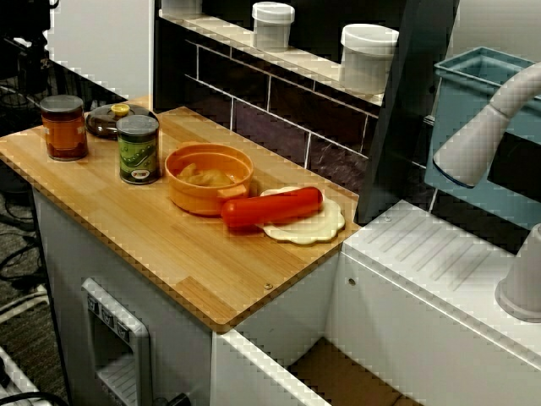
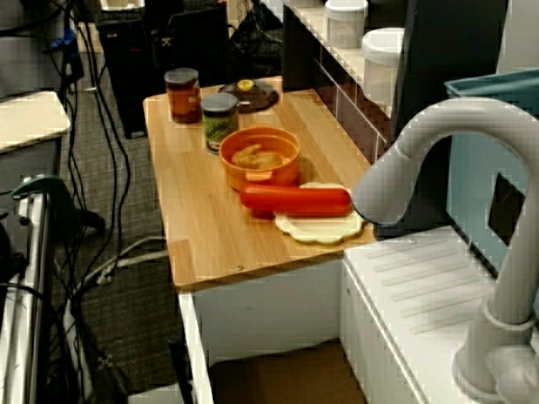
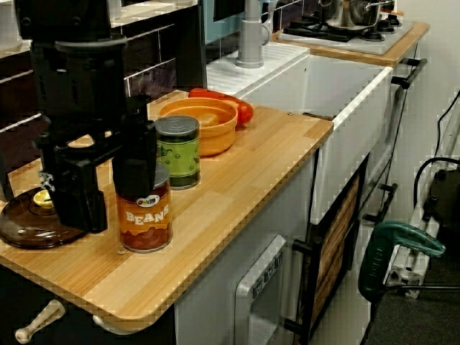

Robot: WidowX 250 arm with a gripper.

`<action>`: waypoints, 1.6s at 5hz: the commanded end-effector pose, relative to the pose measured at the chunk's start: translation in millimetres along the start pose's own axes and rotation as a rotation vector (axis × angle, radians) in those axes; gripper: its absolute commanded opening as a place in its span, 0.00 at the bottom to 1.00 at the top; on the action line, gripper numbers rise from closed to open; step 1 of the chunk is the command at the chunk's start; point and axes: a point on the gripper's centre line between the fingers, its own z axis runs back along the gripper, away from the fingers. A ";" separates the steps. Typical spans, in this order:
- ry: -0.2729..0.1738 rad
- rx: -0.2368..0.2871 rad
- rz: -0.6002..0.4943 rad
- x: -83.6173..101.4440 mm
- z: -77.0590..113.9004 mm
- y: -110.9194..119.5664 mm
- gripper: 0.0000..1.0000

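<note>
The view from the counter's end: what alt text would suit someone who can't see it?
A black robot arm hangs in the foreground, jaws open, close by an orange-labelled beans can on a wooden counter; behind stand a green-labelled metal tin and an orange plastic bowl.

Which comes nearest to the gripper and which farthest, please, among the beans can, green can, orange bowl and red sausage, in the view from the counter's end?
From the gripper:
1. beans can, partly hidden behind one finger.
2. green can, next along the counter.
3. orange bowl, mid-counter.
4. red sausage, behind the bowl, toward the sink.
</note>
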 end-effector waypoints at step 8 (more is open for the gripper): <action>-0.039 0.123 0.065 -6.3 12.8 21.4 0.00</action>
